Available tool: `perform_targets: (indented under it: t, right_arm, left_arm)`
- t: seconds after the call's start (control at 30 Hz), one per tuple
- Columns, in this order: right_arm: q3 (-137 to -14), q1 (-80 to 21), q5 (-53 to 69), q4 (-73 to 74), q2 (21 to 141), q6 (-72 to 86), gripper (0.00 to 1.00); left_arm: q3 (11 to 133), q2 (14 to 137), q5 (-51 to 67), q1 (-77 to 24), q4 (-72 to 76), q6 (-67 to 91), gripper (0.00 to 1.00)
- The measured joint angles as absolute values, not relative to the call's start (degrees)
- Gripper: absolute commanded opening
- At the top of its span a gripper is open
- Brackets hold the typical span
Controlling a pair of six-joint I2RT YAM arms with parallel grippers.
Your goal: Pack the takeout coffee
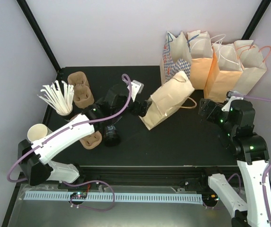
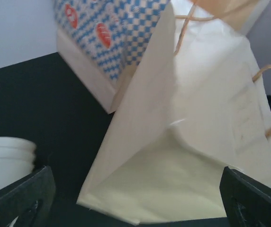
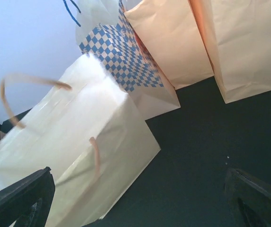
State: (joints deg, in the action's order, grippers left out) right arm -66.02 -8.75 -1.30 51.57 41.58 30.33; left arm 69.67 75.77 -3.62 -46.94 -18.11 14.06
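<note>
Overhead: a tan paper bag (image 1: 169,100) leans tilted on the matte black worktop (image 1: 173,142), with more paper bags (image 1: 221,71) upright behind. The left claw (image 1: 141,109) sits at its base, and the right claw (image 1: 205,109) is near its handles.

Left wrist: the claw gapes wide before the bag's creased bottom. A white ridged form (image 2: 7,158) stands beside one finger. No lettering shows, so whether it is the takeout coffee cannot be told.

Right wrist: the claw is spread wide and empty, facing the bag's smooth side and its twisted paper handle (image 3: 12,101).
</note>
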Motion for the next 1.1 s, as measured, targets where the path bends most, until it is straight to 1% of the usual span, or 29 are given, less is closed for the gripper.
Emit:
perform_targets:
  t: [0.13,0.23,0.33,0.43,0.53,0.63,0.73,0.83,0.9,1.0,1.1]
  right_arm:
    - [-67.1,-8.8,0.5,51.0,42.3,29.2,1.00]
    - [-68.5,-8.8,2.1,50.4,43.2,28.1,1.00]
    - [-70.1,-8.8,4.2,49.5,45.2,27.5,1.00]
    - [-71.4,-8.8,7.5,47.8,48.0,27.4,0.98]
    - [-71.7,-9.5,10.9,45.6,50.4,27.1,0.98]
    - [-72.1,-13.7,11.5,44.0,51.6,26.1,0.98]
    - [-72.8,-22.6,9.8,42.0,51.8,24.4,0.98]
    - [-73.8,-31.9,6.9,40.2,52.3,23.2,0.98]
    - [-75.0,-38.4,4.8,38.7,53.3,22.1,0.99]
    - [-77.5,-47.7,1.2,36.2,56.0,19.0,0.99]
    - [-79.7,-54.0,-0.1,33.3,58.6,15.7,1.00]
  left_arm:
    - [73.2,75.2,-8.6,-45.7,-25.0,14.4,0.99]
    - [77.4,71.9,-12.0,-42.7,-31.3,15.3,0.99]
    - [81.3,66.8,-13.1,-36.1,-37.4,18.4,0.99]
    - [81.4,61.6,-13.3,-30.1,-42.9,22.6,0.99]
    - [78.0,57.8,-11.9,-26.7,-46.9,26.7,0.99]
    - [70.9,54.9,-7.9,-22.1,-49.7,30.8,0.99]
    - [63.8,54.2,-3.8,-15.8,-51.9,34.6,0.99]
    - [59.3,54.2,-1.4,-11.1,-54.6,36.4,0.98]
    - [58.3,54.3,-0.8,-9.9,-55.8,36.5,0.92]
    - [57.5,54.4,-0.8,-9.7,-56.2,36.4,0.78]
    - [55.2,54.8,-0.6,-9.7,-56.2,36.3,0.69]
